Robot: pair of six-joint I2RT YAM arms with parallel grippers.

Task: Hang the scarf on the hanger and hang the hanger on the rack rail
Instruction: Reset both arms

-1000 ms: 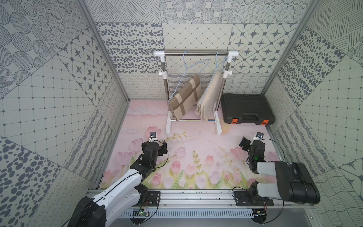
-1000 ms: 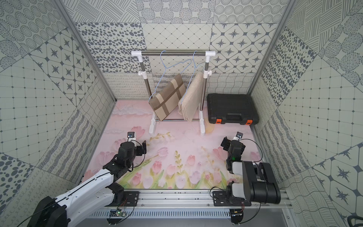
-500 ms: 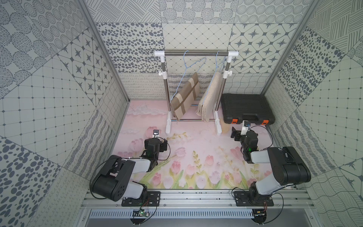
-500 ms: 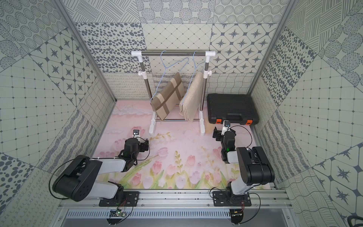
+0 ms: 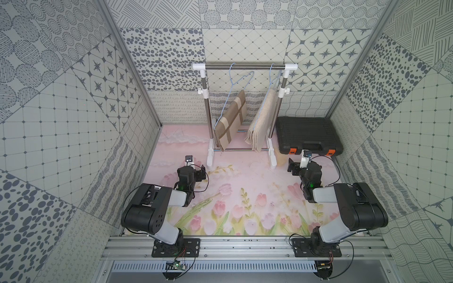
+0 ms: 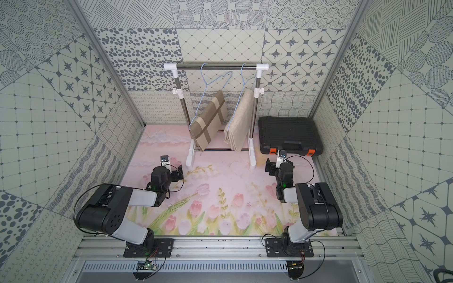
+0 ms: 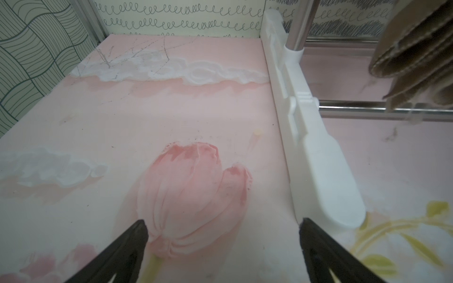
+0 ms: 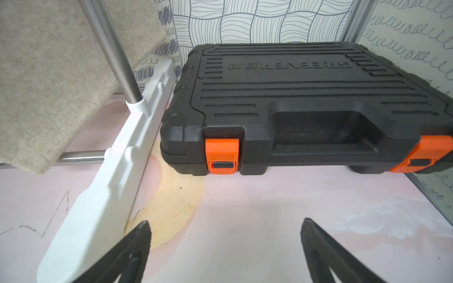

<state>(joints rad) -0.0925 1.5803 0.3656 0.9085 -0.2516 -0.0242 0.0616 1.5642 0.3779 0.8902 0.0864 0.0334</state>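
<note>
A black case (image 5: 306, 134) sits just beside the rack (image 5: 244, 66) on the floral mat (image 5: 245, 186), directly ahead of the right gripper (image 8: 226, 223). The rack's white foot (image 7: 318, 159) lies close by the left gripper (image 7: 223, 221). The plaid scarf (image 5: 230, 122) and beige scarf (image 5: 259, 125) hang folded over blue hangers (image 5: 230, 77) on the rail, well apart from both grippers, whose jaws are spread wide and hold nothing.

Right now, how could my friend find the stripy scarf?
Look for the white and silver clothes rack at the back of the pink flowery table. Two scarves hang on it, and the stripy scarf is the one farther from the black case. It is tan with darker brown bands, while the plain scarf beside it has no pattern.
</note>
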